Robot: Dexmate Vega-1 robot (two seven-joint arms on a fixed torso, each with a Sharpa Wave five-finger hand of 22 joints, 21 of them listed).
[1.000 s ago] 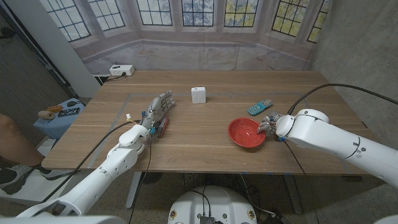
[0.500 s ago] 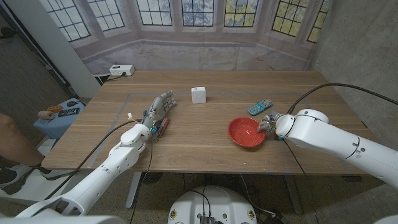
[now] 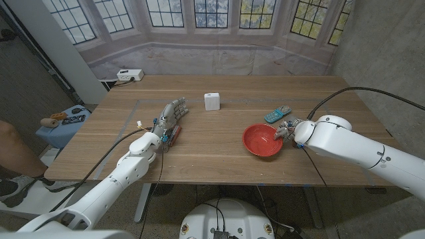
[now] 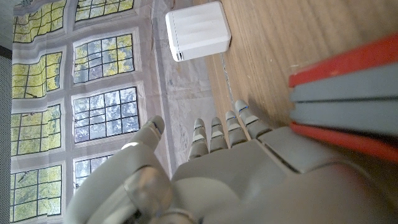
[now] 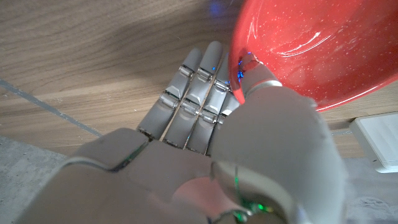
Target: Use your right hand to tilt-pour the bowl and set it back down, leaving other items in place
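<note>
A red bowl (image 3: 262, 141) is on the right half of the wooden table (image 3: 212, 156). My right hand (image 3: 287, 131) grips its right rim. In the right wrist view the thumb sits inside the bowl (image 5: 311, 43) and the fingers (image 5: 193, 93) reach beneath it, so my right hand (image 5: 249, 137) pinches the rim. I cannot tell whether the bowl's base touches the table. My left hand (image 3: 169, 117) is on the left half of the table, fingers stretched out and holding nothing. The left wrist view shows my left hand (image 4: 236, 162) the same way.
A red-and-grey tool (image 3: 174, 135) lies beside my left hand, also (image 4: 348, 93). A white box (image 3: 212, 101) stands at the table's far middle, also (image 4: 198, 30). A teal handset (image 3: 277, 114) lies just beyond the bowl. A person's leg (image 3: 10, 143) is at the left edge.
My right hand and the bowl have shifted very slightly; the grip is the same. The left hand and the other items have not moved.
</note>
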